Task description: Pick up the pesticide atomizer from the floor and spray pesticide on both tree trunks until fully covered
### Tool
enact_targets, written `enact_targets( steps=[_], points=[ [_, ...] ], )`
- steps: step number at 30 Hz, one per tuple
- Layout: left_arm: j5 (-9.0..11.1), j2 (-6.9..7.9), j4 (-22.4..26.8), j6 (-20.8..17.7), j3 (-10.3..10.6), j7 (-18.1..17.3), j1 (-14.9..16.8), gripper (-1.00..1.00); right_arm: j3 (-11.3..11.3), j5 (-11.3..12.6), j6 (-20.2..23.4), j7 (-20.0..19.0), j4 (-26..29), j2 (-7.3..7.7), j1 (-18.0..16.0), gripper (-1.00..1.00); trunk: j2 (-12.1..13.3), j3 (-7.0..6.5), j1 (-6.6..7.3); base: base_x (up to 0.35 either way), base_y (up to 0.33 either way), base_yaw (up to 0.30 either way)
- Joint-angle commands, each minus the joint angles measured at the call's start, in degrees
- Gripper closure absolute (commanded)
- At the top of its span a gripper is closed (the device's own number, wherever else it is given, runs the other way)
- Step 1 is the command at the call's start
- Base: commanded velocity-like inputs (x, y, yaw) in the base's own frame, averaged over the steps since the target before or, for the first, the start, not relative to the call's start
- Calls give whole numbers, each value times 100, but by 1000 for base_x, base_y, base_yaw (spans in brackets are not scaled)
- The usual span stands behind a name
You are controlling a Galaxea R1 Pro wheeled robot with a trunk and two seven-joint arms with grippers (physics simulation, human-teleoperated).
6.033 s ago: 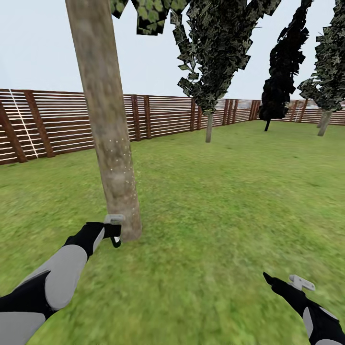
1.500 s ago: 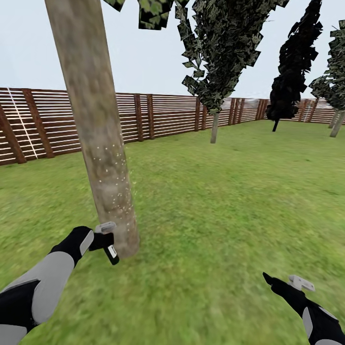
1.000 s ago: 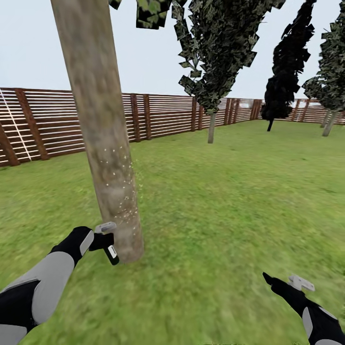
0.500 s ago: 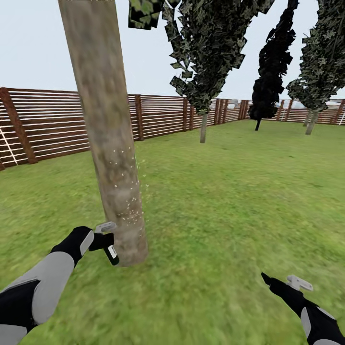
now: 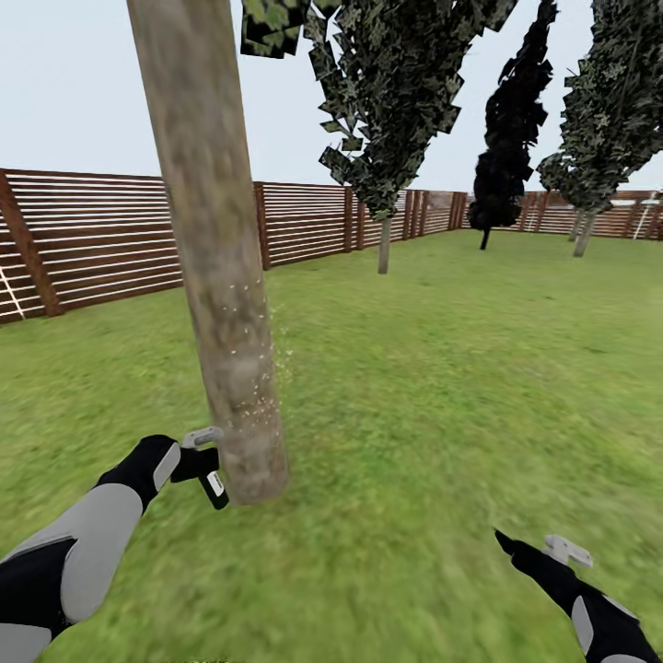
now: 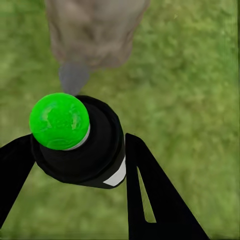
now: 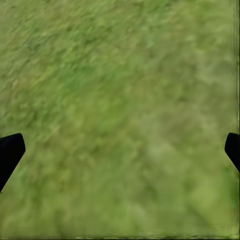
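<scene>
The thick grey-brown tree trunk [image 5: 216,276] rises close in front of me on the left, with white spray specks [image 5: 247,391] on its lower bark. My left gripper [image 5: 204,465] is shut on the pesticide atomizer [image 5: 215,488], a slim dark bottle with a white label, held right beside the trunk's base. In the left wrist view the atomizer [image 6: 82,150] shows a green ball top between the black fingers [image 6: 150,195], and the trunk [image 6: 95,30] stands just beyond it. My right gripper [image 5: 529,545] hangs low at the right over grass; its wrist view shows the right gripper [image 7: 122,145] open and holding nothing.
A brown slat fence [image 5: 101,239] bounds the lawn [image 5: 442,368] at the back and left. A dark leafy tree [image 5: 387,138] on a thin stem stands mid-lawn, a black column tree [image 5: 511,120] and another leafy tree [image 5: 608,101] further right.
The whole view has shifted: the trunk now sits further right and the far trees further left. More white specks dot the lower trunk. The left gripper still holds the atomizer at the base.
</scene>
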State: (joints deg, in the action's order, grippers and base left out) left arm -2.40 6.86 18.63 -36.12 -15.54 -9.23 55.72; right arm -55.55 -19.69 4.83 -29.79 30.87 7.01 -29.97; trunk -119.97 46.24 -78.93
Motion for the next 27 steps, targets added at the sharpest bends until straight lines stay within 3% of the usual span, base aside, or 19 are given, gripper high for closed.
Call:
enact_targets(
  steps=[1,7,8,9,11,13,15,17,19,21,25,27],
  points=[
    [3,-4,0,0,3,1,0,100,0,0,0,0,-1,1,0,-100,0,0,0,-187,254,-268],
    [-61,-9,-341,16,19,1,0,100,0,0,0,0,-2,20,0,-100,0,0,0,-177,251,-215],
    [-178,-14,-359,12,68,1,0,100,0,0,0,0,-2,27,0,-100,0,0,0,-101,146,-153],
    [-485,-31,-366,-8,248,1,0,100,0,0,0,0,-2,34,0,-100,0,0,0,-33,48,-60],
    [-669,-48,-265,-228,356,-8,22,100,0,0,0,0,-2,36,0,-100,0,0,0,-10,15,-19],
    [-699,-88,179,-687,377,-19,41,100,0,0,0,0,-2,37,0,-100,0,0,0,-3,4,-5],
    [-713,-263,1046,-1501,390,-17,51,100,0,0,0,0,-2,37,0,-100,0,0,0,0,0,-1],
    [-717,-317,1503,-1853,436,-17,52,100,0,0,0,0,-2,37,0,-100,0,0,0,0,0,0],
    [-713,-331,1759,-2000,668,-17,69,100,0,0,0,3,-2,37,0,-100,0,0,0,0,0,0],
    [-717,-333,1814,-2046,743,-17,150,100,0,0,0,3,-2,37,0,-100,0,0,0,0,0,0],
    [-734,-306,1796,-2104,801,-17,691,100,0,0,0,3,-2,37,0,-100,0,0,0,0,0,0],
    [-729,-290,1775,-2122,1017,-17,865,100,0,0,0,7,-3,37,0,-100,0,0,0,0,0,0]
  ],
)
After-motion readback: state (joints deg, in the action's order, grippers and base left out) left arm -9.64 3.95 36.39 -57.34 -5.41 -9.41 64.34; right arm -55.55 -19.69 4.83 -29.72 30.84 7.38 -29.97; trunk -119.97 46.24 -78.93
